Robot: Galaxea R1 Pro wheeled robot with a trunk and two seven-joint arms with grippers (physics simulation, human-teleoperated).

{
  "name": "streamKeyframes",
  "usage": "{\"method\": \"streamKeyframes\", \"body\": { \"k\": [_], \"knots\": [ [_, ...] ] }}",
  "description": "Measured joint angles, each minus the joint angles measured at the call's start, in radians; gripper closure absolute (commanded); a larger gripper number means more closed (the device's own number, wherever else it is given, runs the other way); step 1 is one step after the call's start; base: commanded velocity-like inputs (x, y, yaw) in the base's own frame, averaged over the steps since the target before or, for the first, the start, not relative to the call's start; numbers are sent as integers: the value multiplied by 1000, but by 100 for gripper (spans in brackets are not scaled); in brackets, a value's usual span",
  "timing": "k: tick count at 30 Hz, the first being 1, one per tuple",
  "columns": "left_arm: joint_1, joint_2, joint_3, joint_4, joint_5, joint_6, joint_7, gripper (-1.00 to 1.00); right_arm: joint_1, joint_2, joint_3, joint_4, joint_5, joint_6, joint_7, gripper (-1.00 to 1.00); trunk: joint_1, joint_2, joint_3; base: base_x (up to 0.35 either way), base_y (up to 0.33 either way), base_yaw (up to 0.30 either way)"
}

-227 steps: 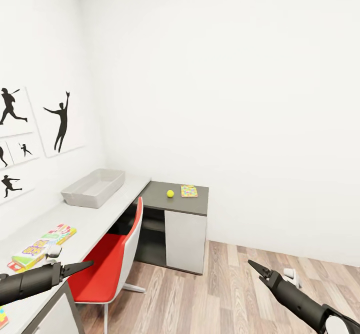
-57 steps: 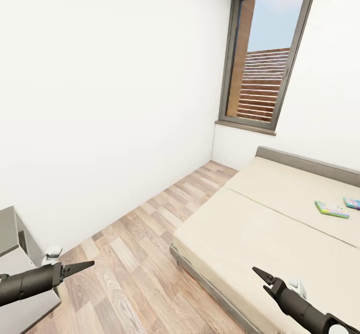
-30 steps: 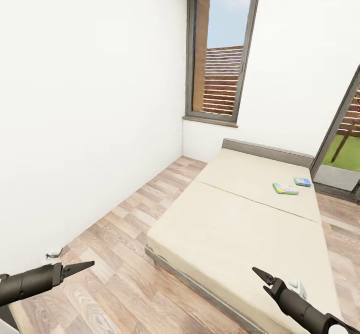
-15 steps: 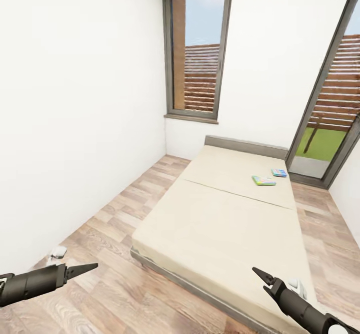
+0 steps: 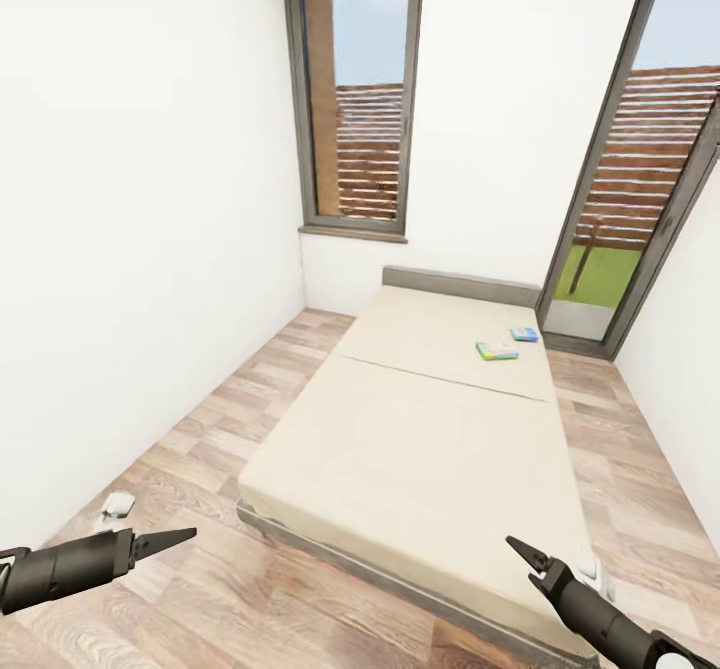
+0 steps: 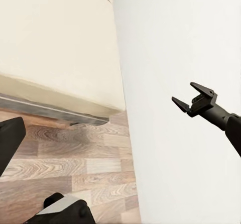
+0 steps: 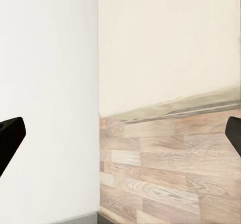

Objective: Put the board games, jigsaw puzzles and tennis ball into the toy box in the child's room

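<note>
Left end effector (image 5: 185, 532) low over the wood floor (image 5: 230, 589), near the foot corner of the bed (image 5: 420, 449); fingers are spread wide apart, holding nothing. Right end effector (image 5: 522, 554) over the foot edge of the bed, fingers spread a little, as seen in the left wrist view (image 6: 193, 99), holding nothing.

Beyond both: big beige bed with a grey frame, long way pointing at the far wall, a seam across the mattress. Past the seam, near the grey headboard (image 5: 460, 284), two board games lying flat on the mattress: a green-edged box (image 5: 496, 351) and, just beside it and closer to the headboard, a small blue box (image 5: 524, 334). Both well apart from the end effectors.

Behind the headboard, a tall window (image 5: 352, 99). Beside the bed's far corner, a glass door (image 5: 640, 169) with grass outside.
</note>
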Motion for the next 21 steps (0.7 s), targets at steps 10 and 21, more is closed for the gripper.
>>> {"method": "streamKeyframes", "body": {
  "k": [10, 21],
  "knots": [
    [0, -1, 0, 0, 0, 0, 2, -100, -1, -1, 0, 13, -1, -1, 1, -100, 0, 0, -9, 0, 0, -145],
    [0, -1, 0, 0, 0, -4, 2, -100, -1, 2, 0, 15, 6, -25, 1, -100, 0, 0, -12, 0, 0, -33]
  ]
}}
